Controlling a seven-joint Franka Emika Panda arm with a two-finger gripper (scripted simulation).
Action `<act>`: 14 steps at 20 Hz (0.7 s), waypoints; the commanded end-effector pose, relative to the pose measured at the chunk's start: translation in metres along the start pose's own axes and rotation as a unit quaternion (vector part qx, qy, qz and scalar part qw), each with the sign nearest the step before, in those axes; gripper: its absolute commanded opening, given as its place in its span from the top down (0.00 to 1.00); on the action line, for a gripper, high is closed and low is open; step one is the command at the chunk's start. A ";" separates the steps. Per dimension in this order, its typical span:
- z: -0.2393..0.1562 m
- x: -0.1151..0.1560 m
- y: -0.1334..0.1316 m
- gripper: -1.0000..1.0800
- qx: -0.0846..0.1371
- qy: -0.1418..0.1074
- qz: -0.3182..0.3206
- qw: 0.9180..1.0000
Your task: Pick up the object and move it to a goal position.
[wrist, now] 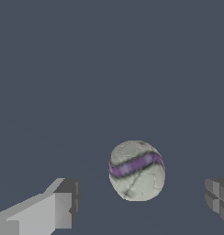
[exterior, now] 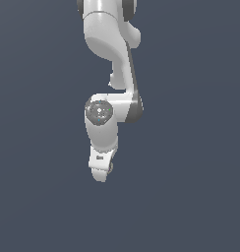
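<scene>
Ball: small round pale grey-white ball (wrist: 137, 170) with a purple band and dark crack-like lines, seen only by the wrist view; it sits on the plain slate-blue ground (wrist: 109, 69), between the two fingertips and touching neither.
Pincer: white two-fingered gripper (wrist: 141, 202) of the white jointed arm (exterior: 108, 74), released, its jaws spread wide with clear gaps on both sides of the ball.
Fingers: one pale grey finger (wrist: 49, 209) and one darker ridged pad (wrist: 218, 198) flank the ball; the ball lies nearer the pale grey finger's side than dead centre, I judge.
Exterior view: arm hangs down from the top middle, hand (exterior: 101, 165) pointing at the ground; the ball is hidden there, or too small to tell.
Step in hand: lining up and lowering for the grasp, by my reading.
How to do it well: centre the jaws over the ball first, descend until the pads bracket its widest part, then close slowly, since a round thing can roll or squirt out if pinched off-centre or too high.
Goal position: no marker shows in either view.
</scene>
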State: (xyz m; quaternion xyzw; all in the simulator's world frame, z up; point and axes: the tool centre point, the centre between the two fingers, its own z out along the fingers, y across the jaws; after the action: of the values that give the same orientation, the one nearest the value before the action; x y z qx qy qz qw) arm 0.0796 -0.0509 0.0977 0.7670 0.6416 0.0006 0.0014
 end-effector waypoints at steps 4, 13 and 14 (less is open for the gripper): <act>0.006 -0.006 0.004 0.04 0.001 0.000 -0.046 0.999; 0.011 -0.011 0.007 0.04 0.001 0.001 -0.076 0.997; 0.011 -0.011 0.007 0.04 0.001 0.001 -0.077 0.997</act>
State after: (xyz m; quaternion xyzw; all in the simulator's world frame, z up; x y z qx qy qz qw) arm 0.0848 -0.0632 0.0868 0.7170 0.6970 -0.0001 0.0000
